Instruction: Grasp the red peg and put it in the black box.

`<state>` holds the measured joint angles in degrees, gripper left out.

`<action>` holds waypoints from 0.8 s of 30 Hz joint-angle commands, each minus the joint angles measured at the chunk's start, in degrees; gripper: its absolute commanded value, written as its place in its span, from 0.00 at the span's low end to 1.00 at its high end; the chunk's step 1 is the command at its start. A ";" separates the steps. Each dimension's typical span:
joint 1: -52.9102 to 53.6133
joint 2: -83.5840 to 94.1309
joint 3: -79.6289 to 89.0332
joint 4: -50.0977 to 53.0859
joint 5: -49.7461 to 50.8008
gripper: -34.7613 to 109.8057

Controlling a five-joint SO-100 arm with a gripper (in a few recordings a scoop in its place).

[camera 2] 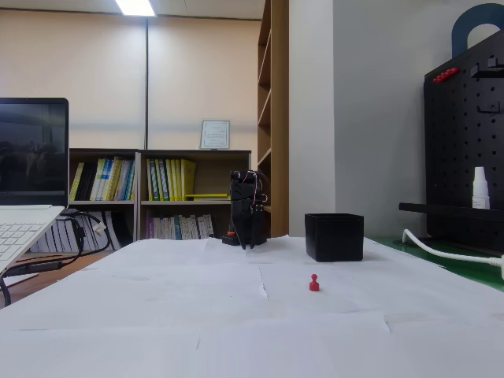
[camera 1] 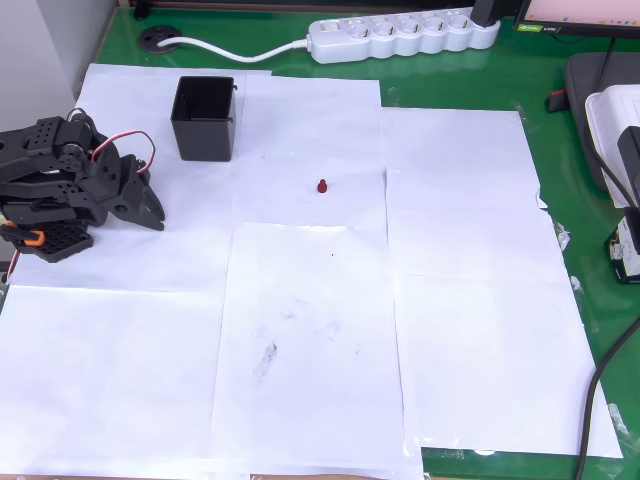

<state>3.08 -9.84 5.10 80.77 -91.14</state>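
We see the tiny dark-red plastic peg [camera 1: 322,186] upright on the white paper sheets [camera 1: 300,330], well apart from the square open-topped black plastic box [camera 1: 205,118] near the table's far-left corner. We cannot tell whether the black two-finger gripper [camera 1: 152,208], at the left edge, is released or clenched.

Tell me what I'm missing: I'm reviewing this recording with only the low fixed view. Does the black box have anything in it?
Observer: From overhead, the black box looks empty; only its dark floor shows.
Operator: Is the red peg in line with the arm?
Observer: No. In the overhead view the red peg stands on the white paper to the right of the box and a little nearer the bottom edge, well apart from the gripper.
Operator: What state is the gripper in?
Observer: Overhead, the arm is folded at the left edge and the gripper holds nothing; whether its jaws are open or shut I cannot tell.
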 commanded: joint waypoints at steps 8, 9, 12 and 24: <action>0.35 -2.20 0.70 5.10 2.55 0.24; 0.35 -2.20 0.70 5.10 2.64 0.24; 0.35 -2.20 0.70 5.10 3.34 0.28; -1.67 -2.02 0.79 4.92 -2.02 0.24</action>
<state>1.41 -11.43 5.27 81.39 -90.44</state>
